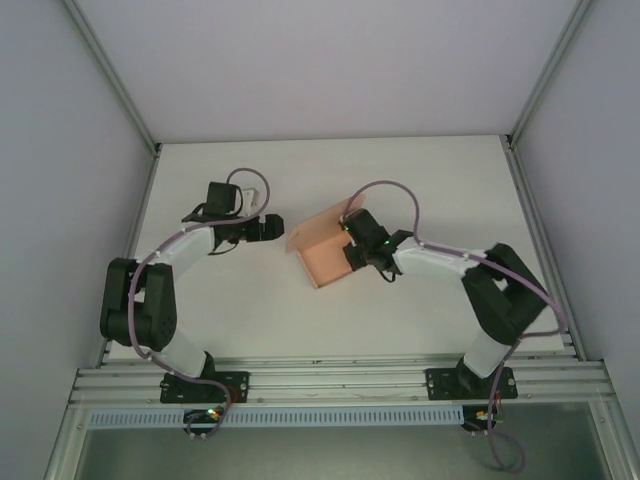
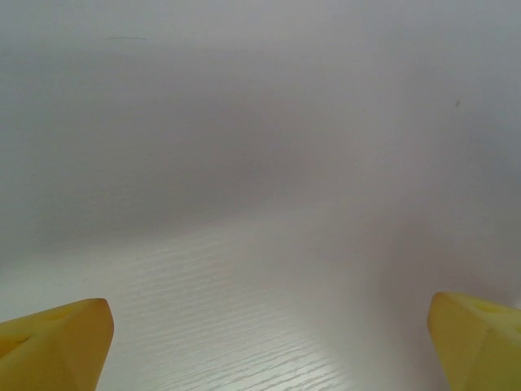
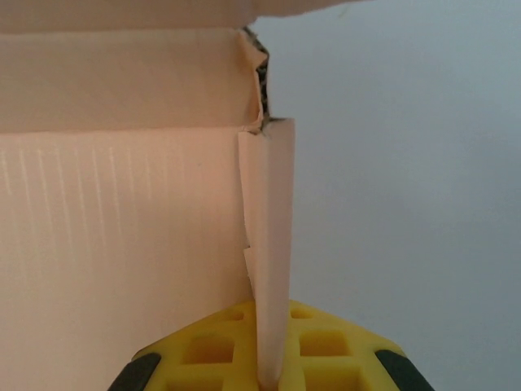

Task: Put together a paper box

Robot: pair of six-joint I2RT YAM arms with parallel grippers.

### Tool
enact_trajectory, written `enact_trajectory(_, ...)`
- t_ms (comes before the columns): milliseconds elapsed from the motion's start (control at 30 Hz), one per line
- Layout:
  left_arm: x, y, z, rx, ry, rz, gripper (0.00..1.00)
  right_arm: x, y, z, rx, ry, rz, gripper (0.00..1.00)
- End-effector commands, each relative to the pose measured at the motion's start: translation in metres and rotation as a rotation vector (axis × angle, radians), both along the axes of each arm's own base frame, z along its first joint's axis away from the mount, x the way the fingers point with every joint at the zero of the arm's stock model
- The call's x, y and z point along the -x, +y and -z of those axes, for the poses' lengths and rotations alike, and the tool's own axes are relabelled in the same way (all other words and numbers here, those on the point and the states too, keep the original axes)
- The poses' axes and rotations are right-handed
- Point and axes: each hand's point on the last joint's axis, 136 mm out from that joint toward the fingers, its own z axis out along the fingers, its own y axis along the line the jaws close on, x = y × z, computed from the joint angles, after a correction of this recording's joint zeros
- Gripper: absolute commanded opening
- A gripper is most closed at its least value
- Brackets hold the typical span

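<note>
A white table with a faint wood grain lies at the centre. Plain pale grey walls close it in at 9, 12 and 3 o'clock. Slim aluminium posts run up the corners at 10 and 2 o'clock. A slotted aluminium rail crosses at 6 o'clock. The light is soft and even.

text: none legible | labels: none | paper box: plain, unmarked

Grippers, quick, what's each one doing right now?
Left gripper: open, holding nothing.
Right gripper: shut on a thin wall of the paper box.
</note>
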Motion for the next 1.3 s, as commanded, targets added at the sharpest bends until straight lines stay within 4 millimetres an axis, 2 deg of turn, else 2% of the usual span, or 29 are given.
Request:
enact_trajectory(0, -0.009, -0.006, 0.0, 0.02, 0.012, 0.026, 1.0, 0.008, 0.021, 0.014, 0.011, 0.089, -0.141, 0.0)
enact_trajectory(200, -0.013, -0.038, 0.001, 0.118, 0.021, 0.134, 1.0, 0.001, 0.026, 0.021, 0.049, 0.112, -0.163, 0.09)
enact_trajectory(267, -0.014, -0.049, 0.001, 0.136, 0.025, 0.177, 0.98, 0.002, 0.026, 0.018, 0.042, 0.11, -0.158, 0.18)
enact_trajectory(300, -0.014, -0.054, 0.001, 0.146, 0.025, 0.196, 0.97, 0.003, 0.026, 0.014, 0.034, 0.105, -0.159, 0.3)
enact_trajectory(400, -0.016, -0.067, 0.0, 0.17, 0.031, 0.238, 0.9, 0.004, 0.028, -0.003, -0.006, 0.081, -0.164, 0.37)
enact_trajectory(433, -0.018, -0.069, 0.001, 0.176, 0.034, 0.243, 0.87, 0.005, 0.028, -0.008, -0.019, 0.071, -0.158, 0.42)
enact_trajectory(633, -0.017, -0.081, 0.004, 0.207, 0.048, 0.288, 0.73, 0.006, 0.021, -0.034, -0.091, 0.003, -0.097, 0.43)
enact_trajectory(800, -0.011, -0.094, 0.003, 0.226, 0.055, 0.346, 0.68, 0.017, 0.016, -0.029, -0.115, 0.026, -0.083, 0.43)
enact_trajectory(900, -0.011, -0.095, 0.002, 0.208, 0.041, 0.362, 0.68, 0.017, 0.013, -0.03, -0.115, 0.01, -0.065, 0.43)
enact_trajectory(933, -0.011, -0.095, 0.0, 0.204, 0.036, 0.367, 0.71, 0.016, 0.012, -0.033, -0.117, -0.004, -0.071, 0.44)
enact_trajectory(1000, -0.015, -0.097, -0.007, 0.199, 0.02, 0.385, 0.75, 0.014, 0.011, -0.048, -0.121, -0.043, -0.099, 0.52)
enact_trajectory(1133, -0.017, -0.111, -0.018, 0.198, -0.018, 0.475, 0.83, 0.006, -0.001, -0.082, -0.172, -0.11, -0.137, 0.57)
enact_trajectory(1267, -0.016, -0.128, -0.018, 0.157, -0.024, 0.569, 0.89, 0.003, -0.012, -0.106, -0.206, -0.161, -0.229, 0.74)
